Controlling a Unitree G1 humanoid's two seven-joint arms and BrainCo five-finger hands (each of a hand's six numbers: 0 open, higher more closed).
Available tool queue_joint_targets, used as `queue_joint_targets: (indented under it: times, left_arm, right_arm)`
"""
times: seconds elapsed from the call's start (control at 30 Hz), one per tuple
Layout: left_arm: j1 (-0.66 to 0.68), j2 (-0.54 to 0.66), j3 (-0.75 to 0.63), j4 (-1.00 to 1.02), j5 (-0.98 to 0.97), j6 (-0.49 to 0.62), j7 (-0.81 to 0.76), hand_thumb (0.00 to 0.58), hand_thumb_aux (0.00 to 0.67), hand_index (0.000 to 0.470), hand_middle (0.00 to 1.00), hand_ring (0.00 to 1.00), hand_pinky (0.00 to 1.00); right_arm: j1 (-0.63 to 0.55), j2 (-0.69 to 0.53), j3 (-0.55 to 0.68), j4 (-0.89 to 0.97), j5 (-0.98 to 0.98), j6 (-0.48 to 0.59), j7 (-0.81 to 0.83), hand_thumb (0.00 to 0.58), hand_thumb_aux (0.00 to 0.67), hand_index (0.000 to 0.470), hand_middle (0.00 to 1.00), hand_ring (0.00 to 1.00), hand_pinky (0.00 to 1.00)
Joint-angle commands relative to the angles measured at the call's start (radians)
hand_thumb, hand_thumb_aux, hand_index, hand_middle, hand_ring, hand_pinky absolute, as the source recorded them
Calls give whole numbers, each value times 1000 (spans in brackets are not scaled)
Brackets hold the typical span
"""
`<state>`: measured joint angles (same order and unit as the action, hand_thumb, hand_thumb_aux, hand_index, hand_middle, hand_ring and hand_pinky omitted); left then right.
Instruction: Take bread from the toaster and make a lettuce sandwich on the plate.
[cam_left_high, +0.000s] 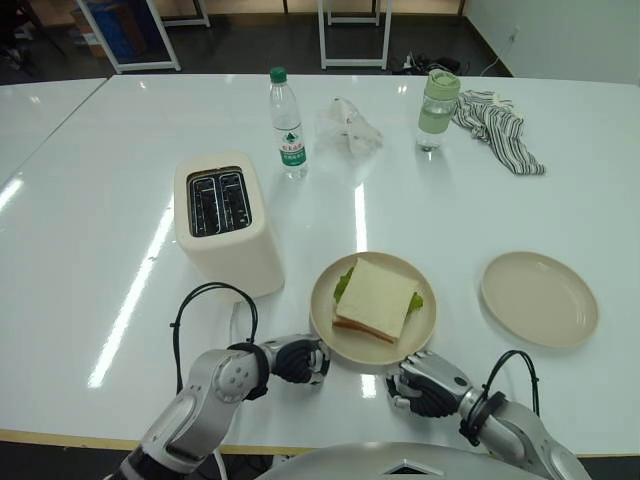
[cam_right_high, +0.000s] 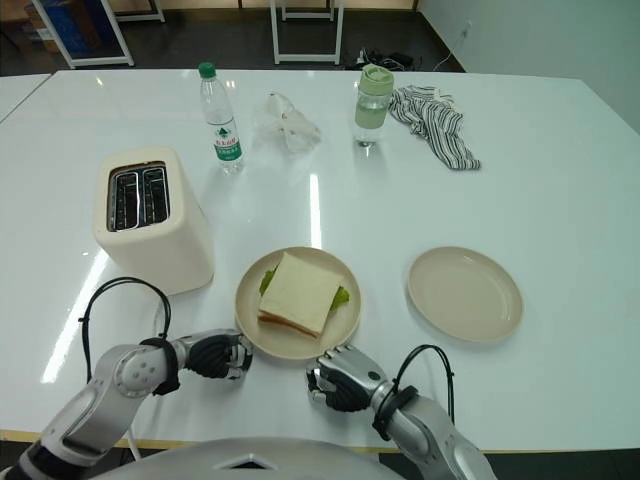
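Observation:
A cream toaster (cam_left_high: 227, 222) stands left of centre with both slots showing dark and no bread sticking out. On the beige plate (cam_left_high: 330, 335) in front lies a sandwich (cam_left_high: 377, 298): a white bread slice on top, green lettuce (cam_left_high: 343, 285) peeking out at its sides, another slice beneath. My left hand (cam_left_high: 296, 359) rests on the table just left of the plate's near rim, fingers curled, holding nothing. My right hand (cam_left_high: 424, 387) sits just below the plate's near right rim, also curled and holding nothing.
A second beige plate (cam_left_high: 539, 298) lies bare to the right. Along the far side stand a water bottle (cam_left_high: 287, 124), a crumpled clear plastic bag (cam_left_high: 348, 127), a green-lidded cup (cam_left_high: 438, 104) and a striped cloth (cam_left_high: 498, 128). My own black cable (cam_left_high: 200, 300) loops near my left arm.

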<state>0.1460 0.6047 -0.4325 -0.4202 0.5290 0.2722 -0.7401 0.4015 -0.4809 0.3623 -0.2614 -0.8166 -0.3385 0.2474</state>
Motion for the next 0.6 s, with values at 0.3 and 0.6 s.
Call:
queue_joint_targets:
  times: [0.3,0.6]
  left_arm:
    - [-333,-226,-126,552,98,-70,220,580,670,470,1000,1000,1000]
    - [-523,-317,-114,940,76,-191,387,580,670,470,1000,1000,1000]
  right_arm:
    - [-423,58,112,542,-189,103,-237,580,670,470,1000,1000,1000]
    - [-639,140,130,823,-147,133,-423,580,670,470,1000,1000,1000]
